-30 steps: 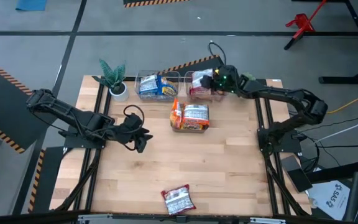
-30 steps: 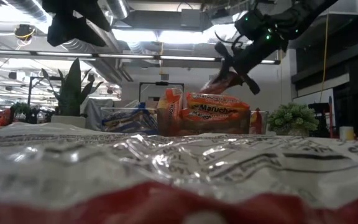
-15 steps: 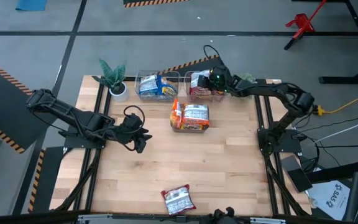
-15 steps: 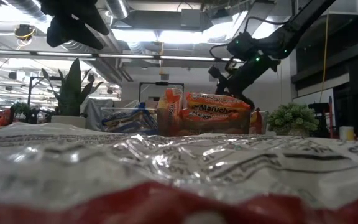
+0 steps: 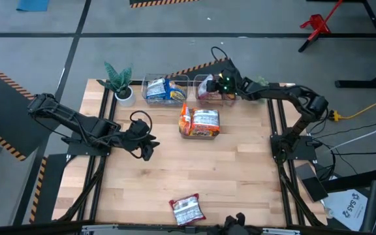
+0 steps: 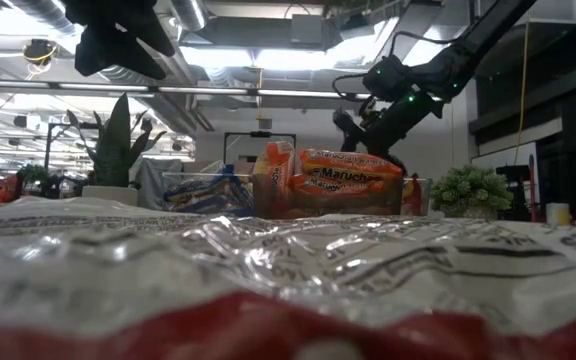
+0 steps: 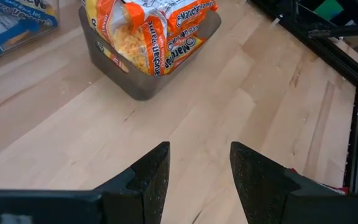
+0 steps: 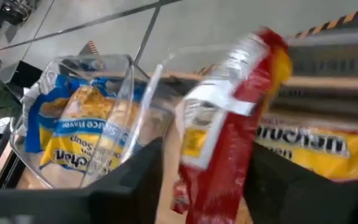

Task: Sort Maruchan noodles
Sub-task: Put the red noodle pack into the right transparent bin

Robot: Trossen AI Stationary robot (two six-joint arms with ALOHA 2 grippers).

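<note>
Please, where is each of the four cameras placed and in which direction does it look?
High view: overhead, straight down; shows both arms, left gripper, right gripper.
Low view: table height, level across; right gripper above the orange packets.
Left wrist view: past the open left gripper toward the orange packets.
Right wrist view: past its fingers at a red packet.
Shared: the orange packets.

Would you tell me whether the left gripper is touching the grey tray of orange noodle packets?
Apart. The left wrist view shows bare wood between the left gripper and the grey tray.
</note>
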